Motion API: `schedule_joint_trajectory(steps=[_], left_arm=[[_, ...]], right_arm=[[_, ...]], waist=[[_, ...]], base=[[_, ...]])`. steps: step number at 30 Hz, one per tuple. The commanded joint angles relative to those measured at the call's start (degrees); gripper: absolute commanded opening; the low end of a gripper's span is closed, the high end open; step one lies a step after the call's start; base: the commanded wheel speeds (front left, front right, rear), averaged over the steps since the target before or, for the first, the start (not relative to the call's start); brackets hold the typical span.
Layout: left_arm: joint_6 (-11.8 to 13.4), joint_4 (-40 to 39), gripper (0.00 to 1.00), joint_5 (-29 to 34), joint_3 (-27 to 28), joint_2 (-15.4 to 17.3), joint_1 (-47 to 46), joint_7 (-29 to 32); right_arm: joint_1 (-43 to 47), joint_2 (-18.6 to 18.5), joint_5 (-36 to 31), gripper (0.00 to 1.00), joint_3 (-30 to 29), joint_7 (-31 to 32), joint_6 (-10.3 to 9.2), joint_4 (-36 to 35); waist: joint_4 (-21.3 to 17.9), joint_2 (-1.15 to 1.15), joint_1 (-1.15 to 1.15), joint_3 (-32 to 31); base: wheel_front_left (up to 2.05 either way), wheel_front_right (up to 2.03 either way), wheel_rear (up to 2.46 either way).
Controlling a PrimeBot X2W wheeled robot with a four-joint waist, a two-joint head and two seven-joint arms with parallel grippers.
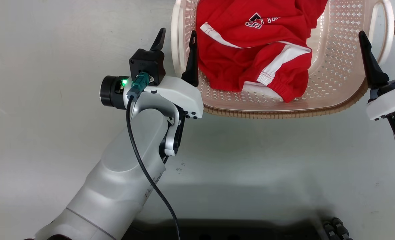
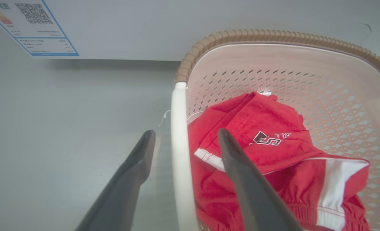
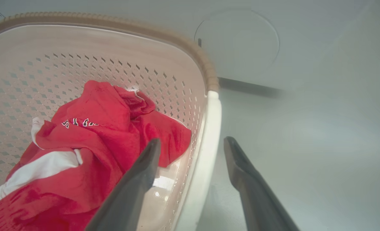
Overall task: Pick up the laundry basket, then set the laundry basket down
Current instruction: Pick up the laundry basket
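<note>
1. The laundry basket (image 1: 337, 66) fills the upper middle of the head view over pale grey floor (image 1: 50, 133). It is cream, with perforated walls and a brown woven-look rim (image 1: 267, 115), and it holds a red garment (image 1: 250, 50) with white stripes.
2. The left gripper (image 1: 178, 33) reaches up from the lower left. Its fingers are spread, straddling the white left handle (image 2: 178, 144) without touching it.
3. The right gripper (image 1: 380, 30), at the right edge, is likewise parted around the right handle (image 3: 206, 154).
</note>
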Motion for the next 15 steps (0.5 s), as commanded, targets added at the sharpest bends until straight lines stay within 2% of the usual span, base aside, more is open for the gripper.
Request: schedule_joint_trajectory(steps=[1, 15], left_arm=[[0.6, -0.8, 1.0, -0.4, 0.6, 1.0, -0.2, -0.6], [0.4, 3.0, 1.0, -2.3, -2.9, 1.0, -2.5, -0.6]], right_arm=[[1.6, -0.9, 0.4, 1.0, 1.0, -0.8, 0.23, -0.6], [-0.2, -0.4, 1.3, 1.0, 2.4, -0.8, 0.23, 2.4]], waist=[[0.1, 0.0, 0.0, 0.3], [-0.2, 0.0, 0.0, 0.7]], base=[[0.0, 0.0, 0.0], [0.0, 0.0, 0.0]])
